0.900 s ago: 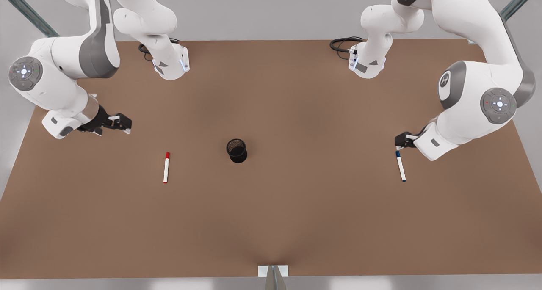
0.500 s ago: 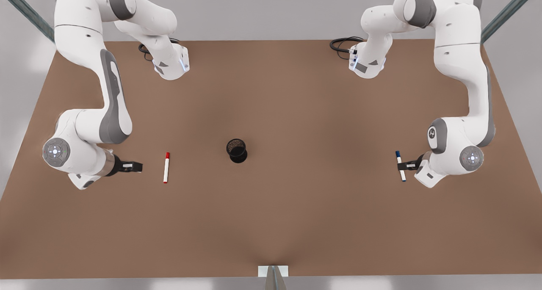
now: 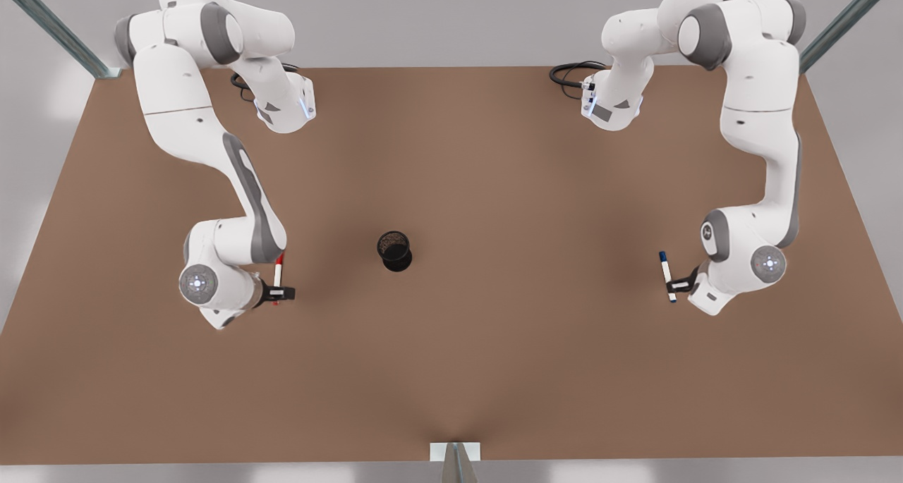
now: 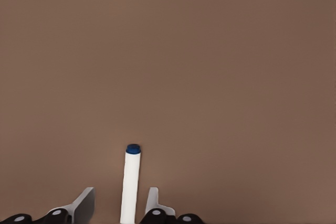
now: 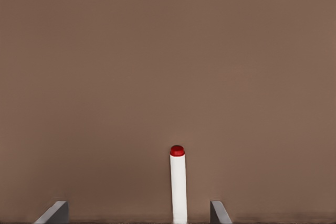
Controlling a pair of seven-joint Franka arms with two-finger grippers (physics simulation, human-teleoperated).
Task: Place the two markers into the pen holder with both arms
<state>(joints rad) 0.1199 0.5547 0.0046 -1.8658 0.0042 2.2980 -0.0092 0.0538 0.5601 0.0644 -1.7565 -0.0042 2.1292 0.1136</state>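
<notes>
Both grippers are set over their markers, with the grasp not yet made.

Front view: the right gripper [image 3: 279,294] straddles the red marker [image 3: 278,275] near its lower end, and the left gripper [image 3: 675,284] does the same at the blue marker [image 3: 664,269]; the pen holder [image 3: 394,250] stands well apart between them on the bare worktop [image 3: 494,370], nothing blocking the way. Left wrist view: the fingers [image 4: 84,205] are narrowly open, the blue marker lying between them, apparently untouched. Right wrist view: the fingers [image 5: 55,213] are spread wide around the red marker. Next, both likely need to close, lift, and carry inward.
</notes>
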